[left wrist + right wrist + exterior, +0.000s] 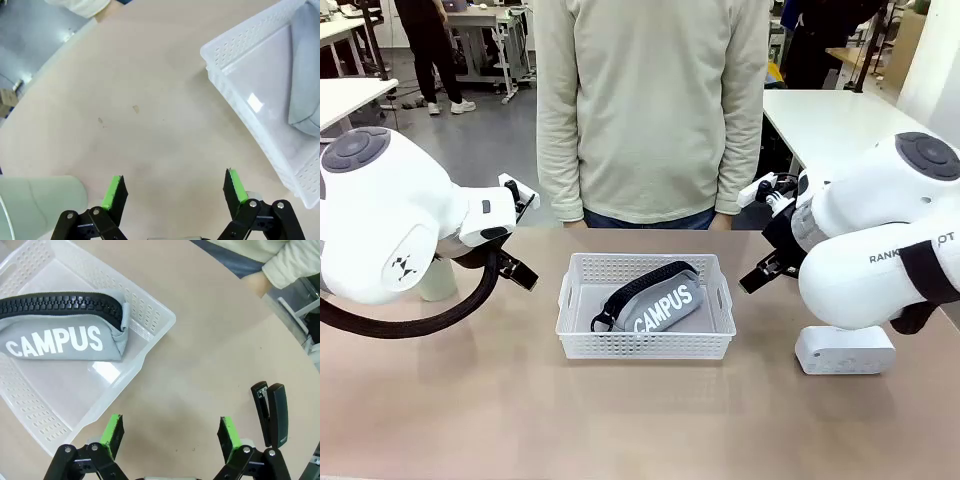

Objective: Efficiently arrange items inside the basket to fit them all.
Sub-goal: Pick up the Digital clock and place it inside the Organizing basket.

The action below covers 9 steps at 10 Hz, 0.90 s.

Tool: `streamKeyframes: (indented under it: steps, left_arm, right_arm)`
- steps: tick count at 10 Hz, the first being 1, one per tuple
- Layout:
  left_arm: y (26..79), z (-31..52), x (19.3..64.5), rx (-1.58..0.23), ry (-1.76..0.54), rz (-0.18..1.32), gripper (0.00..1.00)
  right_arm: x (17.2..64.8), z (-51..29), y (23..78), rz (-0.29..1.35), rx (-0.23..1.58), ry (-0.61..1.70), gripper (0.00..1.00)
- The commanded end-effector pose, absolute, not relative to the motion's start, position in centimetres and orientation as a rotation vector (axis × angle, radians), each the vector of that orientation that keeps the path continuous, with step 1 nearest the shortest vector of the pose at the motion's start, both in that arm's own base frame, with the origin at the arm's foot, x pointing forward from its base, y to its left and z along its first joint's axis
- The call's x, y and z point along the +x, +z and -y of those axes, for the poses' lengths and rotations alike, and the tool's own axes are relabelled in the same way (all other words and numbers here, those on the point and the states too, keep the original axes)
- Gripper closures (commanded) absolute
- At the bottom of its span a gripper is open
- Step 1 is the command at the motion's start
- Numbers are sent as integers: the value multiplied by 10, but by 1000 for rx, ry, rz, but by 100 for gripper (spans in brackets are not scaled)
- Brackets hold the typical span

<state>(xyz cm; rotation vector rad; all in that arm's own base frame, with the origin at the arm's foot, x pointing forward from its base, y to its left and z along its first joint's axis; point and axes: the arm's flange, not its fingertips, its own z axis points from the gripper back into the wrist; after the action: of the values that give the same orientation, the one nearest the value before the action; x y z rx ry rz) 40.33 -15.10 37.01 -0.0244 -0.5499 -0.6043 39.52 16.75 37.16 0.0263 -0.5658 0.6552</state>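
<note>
Both claws apart and empty, the pouch alone in the basket: my worry is space.

The basket (645, 345) sits mid-table with the CAMPUS pouch (660, 302) lying diagonally across most of its floor. If I leave it slanted, I judge the white box (845, 350) will land tilted on it or jam against a wall. That box lies close under my right arm, so a careless swing could clip it. The green cup (40, 205) stands just beside the left gripper (173, 192) and could be knocked over. The stapler (274, 412) lies right by the right gripper (170, 435), and a finger could nudge it away.
</note>
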Motion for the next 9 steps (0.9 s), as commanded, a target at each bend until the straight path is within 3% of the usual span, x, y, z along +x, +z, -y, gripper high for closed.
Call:
streamKeyframes:
  steps: [1, 9]
  left_arm:
    - [370, 151, 403, -24, -604, 550, 0]
    - [370, 151, 403, -24, -604, 550, 0]
  right_arm:
    - [395, -168, 372, 566, 26, 655, 0]
    - [395, -168, 372, 566, 26, 655, 0]
